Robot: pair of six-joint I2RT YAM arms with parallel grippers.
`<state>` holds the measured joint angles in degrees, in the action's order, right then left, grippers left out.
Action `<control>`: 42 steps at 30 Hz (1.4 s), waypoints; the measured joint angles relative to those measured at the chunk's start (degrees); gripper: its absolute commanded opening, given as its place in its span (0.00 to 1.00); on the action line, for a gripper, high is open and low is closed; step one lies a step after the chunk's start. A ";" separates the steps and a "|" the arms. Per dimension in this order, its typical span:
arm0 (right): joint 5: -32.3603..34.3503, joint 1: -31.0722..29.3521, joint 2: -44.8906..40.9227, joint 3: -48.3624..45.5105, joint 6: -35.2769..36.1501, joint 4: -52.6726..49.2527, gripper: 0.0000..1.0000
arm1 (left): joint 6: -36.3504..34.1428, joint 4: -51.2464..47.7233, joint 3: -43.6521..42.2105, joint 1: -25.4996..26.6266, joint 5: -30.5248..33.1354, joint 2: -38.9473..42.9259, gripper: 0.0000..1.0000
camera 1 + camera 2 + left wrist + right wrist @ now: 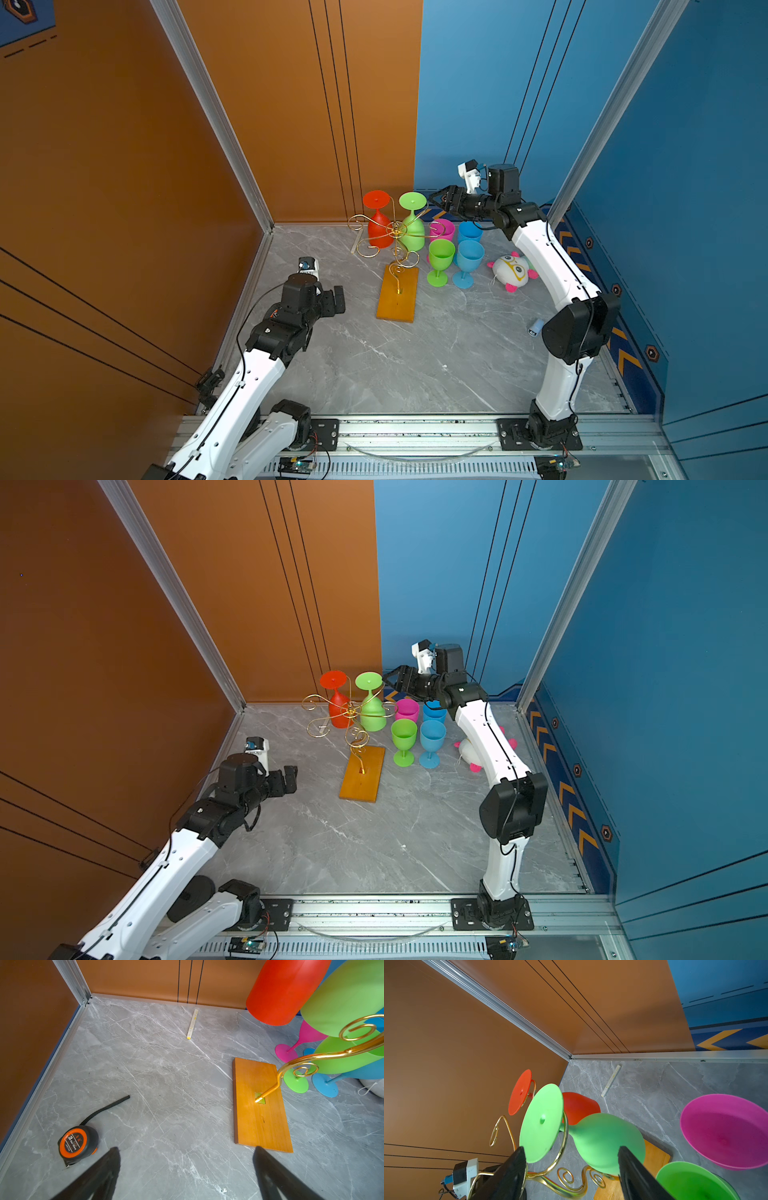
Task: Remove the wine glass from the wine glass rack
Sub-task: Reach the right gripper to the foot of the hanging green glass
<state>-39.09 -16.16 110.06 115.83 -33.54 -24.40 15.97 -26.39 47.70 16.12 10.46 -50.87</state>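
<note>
Approach step. The right pincer (437,199), jaws apart and empty, hangs just beside the foot of the green wine glass (412,235). This glass hangs inverted on the wine glass rack (397,299), next to a red glass (377,235). The next move likely calls for closing on the stem, then sliding it out along the wire arm. 4 upright glasses (441,251) crowd the bench (374,365) below. The left pincer (340,298) is open, well apart.
</note>
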 measured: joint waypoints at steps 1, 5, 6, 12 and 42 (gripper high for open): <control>0.00 -0.20 0.42 0.42 0.00 0.04 0.71 | 0.00 0.00 0.00 0.00 -0.07 0.00 1.00; 0.00 -1.05 1.92 1.90 -0.04 0.04 0.71 | 0.00 0.00 0.00 0.00 -0.09 0.13 1.00; 0.00 -1.20 2.21 2.21 -0.07 0.04 0.71 | 0.00 0.00 0.00 0.00 -0.11 0.20 1.00; 0.04 -1.92 3.17 3.04 -0.92 0.04 0.68 | 0.00 0.00 0.00 0.00 -0.13 0.33 0.99; 6.82 -4.22 5.05 7.02 3.58 -2.86 0.42 | -0.02 0.00 0.00 0.00 -0.26 0.74 1.00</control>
<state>-32.27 -20.38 115.11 122.85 -29.95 -27.27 15.94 -26.39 47.70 16.12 10.20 -50.13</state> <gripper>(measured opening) 0.444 0.995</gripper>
